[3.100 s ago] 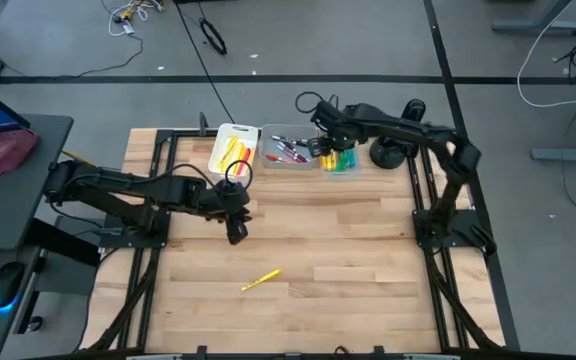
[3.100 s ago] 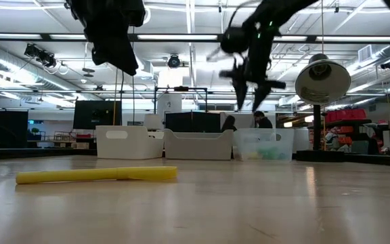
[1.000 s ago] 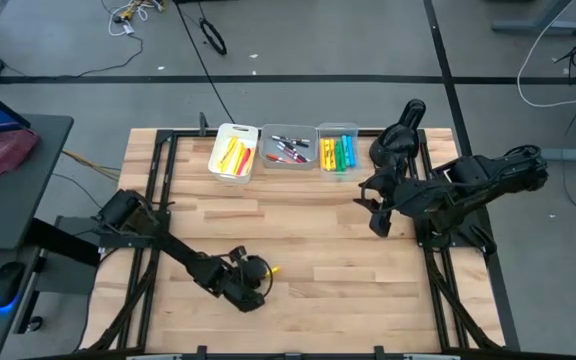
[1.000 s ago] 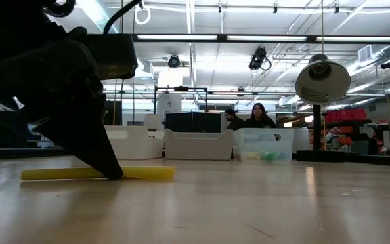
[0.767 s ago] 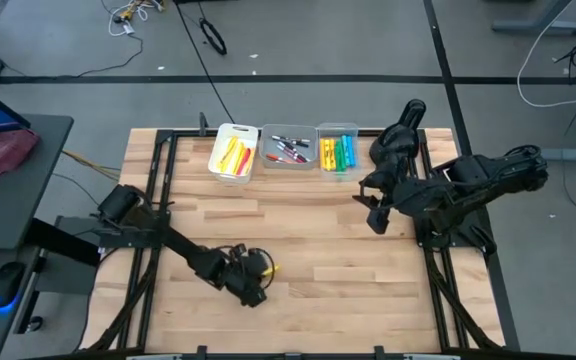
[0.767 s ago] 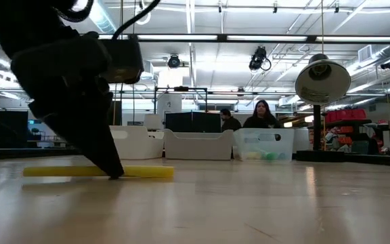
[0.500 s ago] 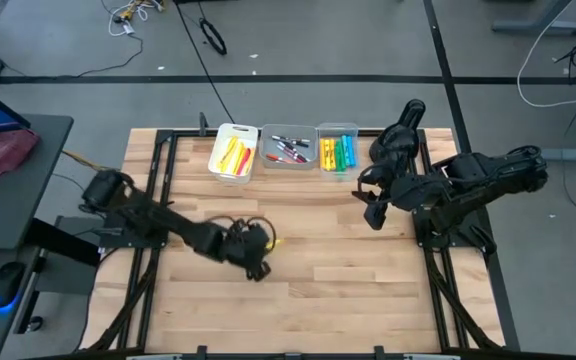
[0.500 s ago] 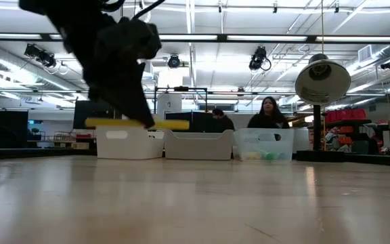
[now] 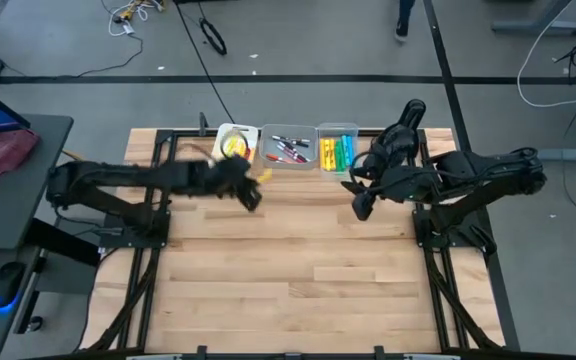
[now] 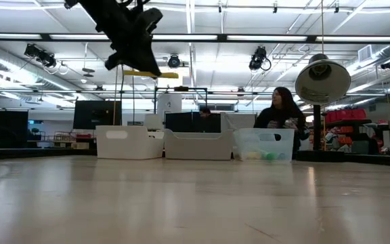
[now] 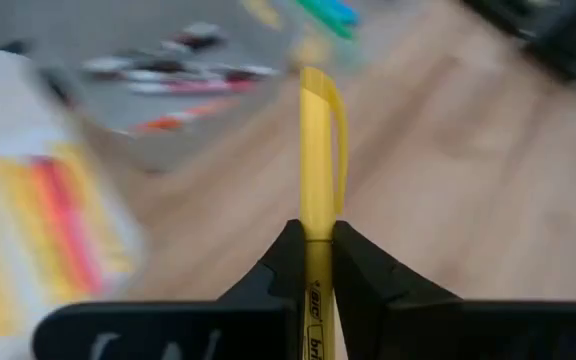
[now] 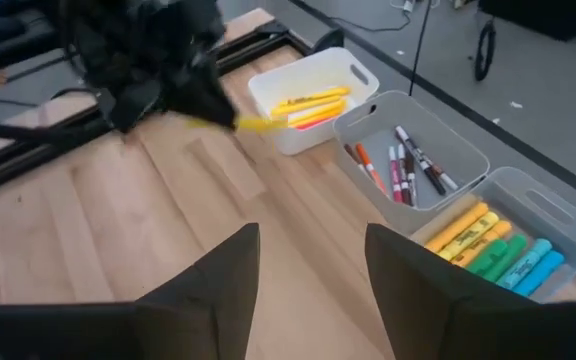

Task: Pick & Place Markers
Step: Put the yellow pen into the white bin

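My left gripper [image 9: 251,193] hangs above the table's far part, just in front of the white bin [image 9: 236,146], shut on a yellow marker [image 9: 264,177]. The low view shows that marker [image 10: 152,73] held level, high over the table. The white bin holds yellow and orange markers, the middle bin [image 9: 288,148] thin red and dark ones, the clear bin [image 9: 338,151] yellow, green and blue ones. My right gripper [image 9: 360,206] hovers open near the clear bin, and nothing is between its fingers [image 12: 230,275]. My left gripper pinches the yellow marker's barrel [image 11: 318,212] between its two fingers, about midway along it. The fingers slant down toward the far edge. The clipped cap end [image 11: 320,95] sticks out past the fingertips. The marker is lifted clear of the table and lies level.
A black lamp base [image 9: 400,140] stands at the far right beside the clear bin. Dark frame rails [image 9: 148,240] run along both sides of the table. The wooden top [image 9: 298,280] in front of both grippers is bare. A person [image 10: 283,112] stands in the room beyond.
My left gripper has lifted the yellow marker off the near part of the table. It has swung up and toward the far edge, to the white bin, with the marker staying level. My right gripper has risen higher above the table, still open.
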`<state>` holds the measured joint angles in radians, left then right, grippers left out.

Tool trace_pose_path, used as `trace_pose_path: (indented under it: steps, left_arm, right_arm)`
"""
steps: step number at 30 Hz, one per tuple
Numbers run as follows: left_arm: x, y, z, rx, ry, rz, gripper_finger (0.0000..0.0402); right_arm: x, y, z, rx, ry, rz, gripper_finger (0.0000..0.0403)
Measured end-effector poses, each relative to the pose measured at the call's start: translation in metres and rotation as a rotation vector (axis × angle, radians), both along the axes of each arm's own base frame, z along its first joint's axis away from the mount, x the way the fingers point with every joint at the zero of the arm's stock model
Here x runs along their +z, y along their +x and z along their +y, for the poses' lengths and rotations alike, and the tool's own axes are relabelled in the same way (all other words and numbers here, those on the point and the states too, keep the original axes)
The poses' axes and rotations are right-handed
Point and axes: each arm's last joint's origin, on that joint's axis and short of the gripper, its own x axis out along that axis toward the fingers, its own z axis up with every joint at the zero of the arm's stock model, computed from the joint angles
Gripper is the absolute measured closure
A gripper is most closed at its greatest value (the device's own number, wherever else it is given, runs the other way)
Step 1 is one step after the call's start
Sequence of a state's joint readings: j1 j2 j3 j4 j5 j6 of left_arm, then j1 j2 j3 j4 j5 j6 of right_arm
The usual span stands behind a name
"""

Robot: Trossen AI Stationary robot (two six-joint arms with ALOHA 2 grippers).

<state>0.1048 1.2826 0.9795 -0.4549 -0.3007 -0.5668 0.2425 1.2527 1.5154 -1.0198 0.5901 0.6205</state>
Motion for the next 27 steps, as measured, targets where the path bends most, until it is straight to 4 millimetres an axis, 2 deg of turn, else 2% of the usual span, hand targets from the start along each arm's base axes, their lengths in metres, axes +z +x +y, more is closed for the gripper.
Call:
trace_pose_path:
  steps: [5,9,11,16,20,27]
  left_arm:
    - [0.034,-0.017,0.046,0.083,0.026,0.154,0.0367]
    - [0.039,-0.028,0.084,0.104,-0.062,0.225,0.0367]
    - [0.029,-0.030,0.103,0.125,-0.120,0.256,0.0367]
    - [-0.009,-0.035,0.141,0.211,-0.262,0.372,0.0367]
    - [-0.037,-0.033,0.162,0.277,-0.325,0.445,0.0364]
    - [-0.069,-0.031,0.186,0.347,-0.342,0.508,0.0363]
  right_arm:
    - [-0.003,0.015,-0.004,-0.034,0.005,-0.027,0.0218]
    - [-0.006,0.026,-0.007,-0.055,0.009,-0.042,0.0218]
    - [-0.009,0.032,-0.008,-0.063,0.007,-0.037,0.0218]
    - [-0.013,0.043,-0.009,-0.075,0.022,-0.056,0.0218]
    - [-0.015,0.047,-0.008,-0.082,0.035,-0.063,0.0218]
    - [-0.015,0.047,-0.008,-0.108,0.075,-0.084,0.0218]
